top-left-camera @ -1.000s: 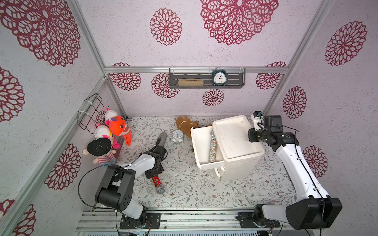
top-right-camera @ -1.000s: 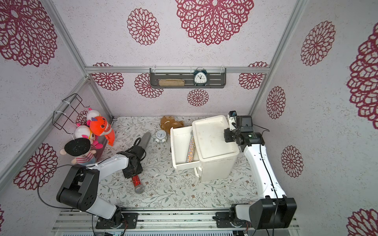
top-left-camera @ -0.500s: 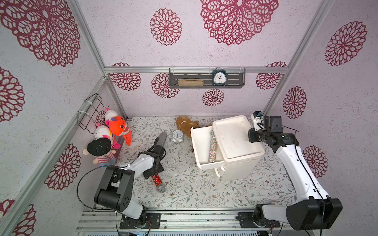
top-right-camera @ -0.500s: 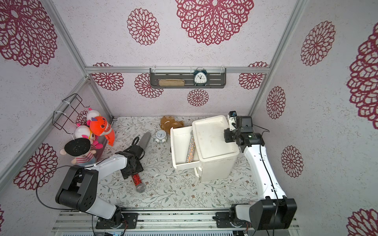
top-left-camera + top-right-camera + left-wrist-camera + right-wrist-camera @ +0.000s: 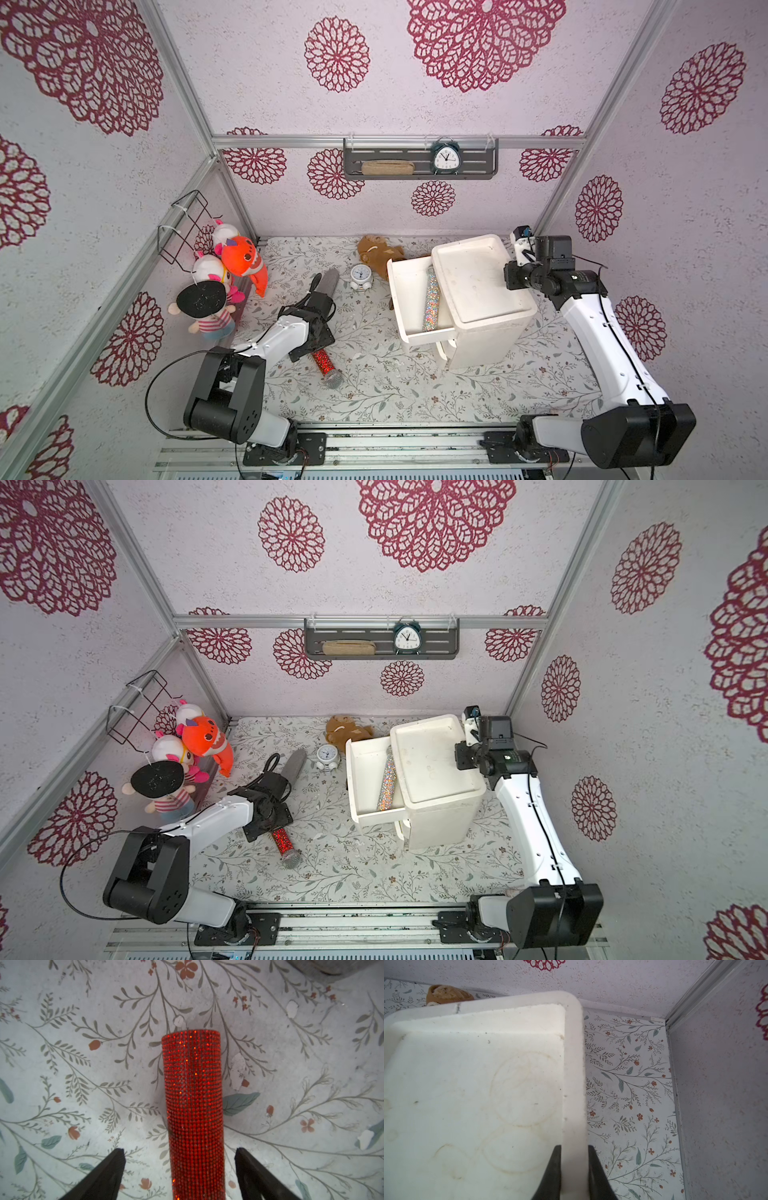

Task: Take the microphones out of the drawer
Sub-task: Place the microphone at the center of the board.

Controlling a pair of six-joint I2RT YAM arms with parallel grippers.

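The left jaws stand spread, the red mic (image 5: 193,1105) lying free between them on the tabletop (image 5: 83,1043); the right jaws pinch the cabinet rim (image 5: 574,1084).

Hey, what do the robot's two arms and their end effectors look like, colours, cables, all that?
The left arm and right arm both have smooth white shells and boxy black joint housings. A thin black cable loops beside the left arm; another runs along the right. The left end effector and right end effector each end in two tapering matte black fingers.
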